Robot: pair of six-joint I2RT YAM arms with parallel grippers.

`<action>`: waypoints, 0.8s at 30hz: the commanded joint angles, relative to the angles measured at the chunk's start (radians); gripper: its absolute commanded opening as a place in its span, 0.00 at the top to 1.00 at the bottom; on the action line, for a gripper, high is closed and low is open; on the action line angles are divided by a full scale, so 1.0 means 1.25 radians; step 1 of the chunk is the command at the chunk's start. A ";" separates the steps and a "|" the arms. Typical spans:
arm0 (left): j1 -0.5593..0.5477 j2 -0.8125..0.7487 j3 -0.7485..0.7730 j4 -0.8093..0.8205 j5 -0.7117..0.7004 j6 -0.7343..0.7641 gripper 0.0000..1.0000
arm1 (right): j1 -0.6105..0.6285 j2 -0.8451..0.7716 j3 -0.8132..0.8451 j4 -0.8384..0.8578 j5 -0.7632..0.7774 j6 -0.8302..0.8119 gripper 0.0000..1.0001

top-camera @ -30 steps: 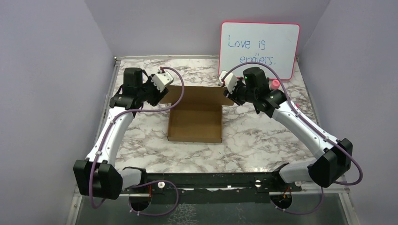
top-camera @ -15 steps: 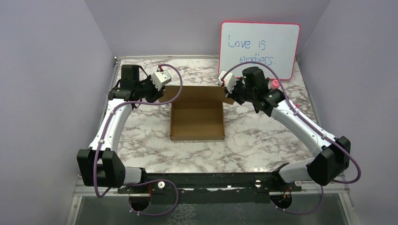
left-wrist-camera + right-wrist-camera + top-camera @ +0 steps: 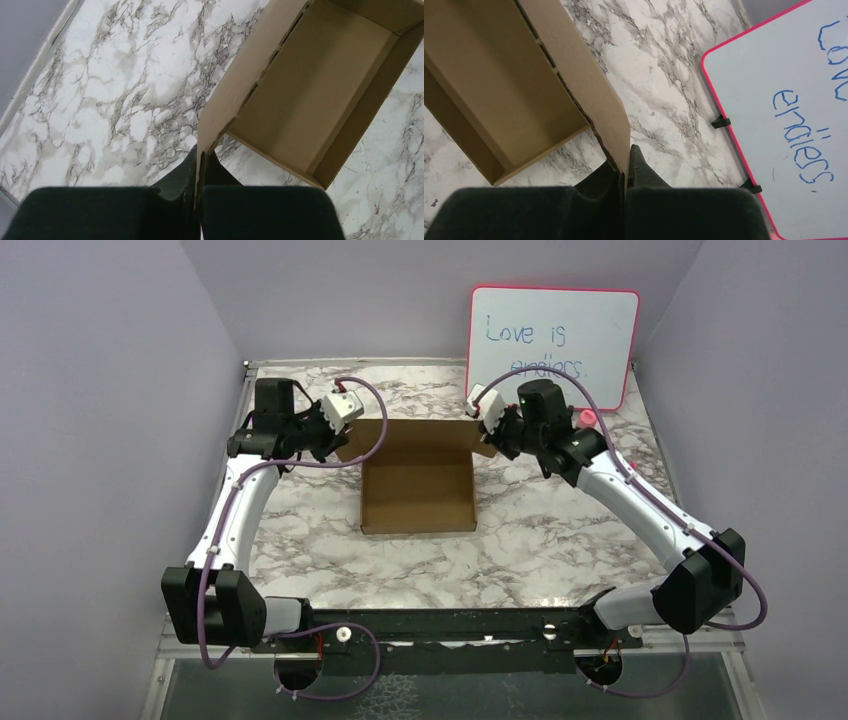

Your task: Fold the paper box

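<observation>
Although the paper box [image 3: 418, 502] has its walls up, the lid [image 3: 420, 438] at 12 o'clock is not yet closed, the left end effector [image 3: 200, 161] and the right end effector [image 3: 626, 161] pinching its corners.

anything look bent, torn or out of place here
Nothing stands out. The paper box sits flat on the table, no tears visible, its back flap pinched at each end by the left gripper and right gripper.

paper box [image 3: 418, 495]: plain brown corrugated cardboard — unprinted
state: shallow tray, open side up
lid flap [image 3: 420, 440]: raised at far edge
place: mid table [image 3: 560, 550]
</observation>
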 commanded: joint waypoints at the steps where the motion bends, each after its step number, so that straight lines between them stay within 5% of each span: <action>1: -0.002 -0.055 0.000 0.072 0.033 -0.108 1.00 | -0.004 0.028 0.037 0.046 0.039 0.066 0.99; 11: -0.028 -0.121 -0.068 0.217 -0.122 -0.386 1.00 | -0.003 0.075 0.106 0.036 0.149 0.344 0.99; 24: -0.058 -0.113 -0.075 0.224 -0.375 -0.782 1.00 | 0.057 0.136 0.209 -0.127 0.327 0.716 0.99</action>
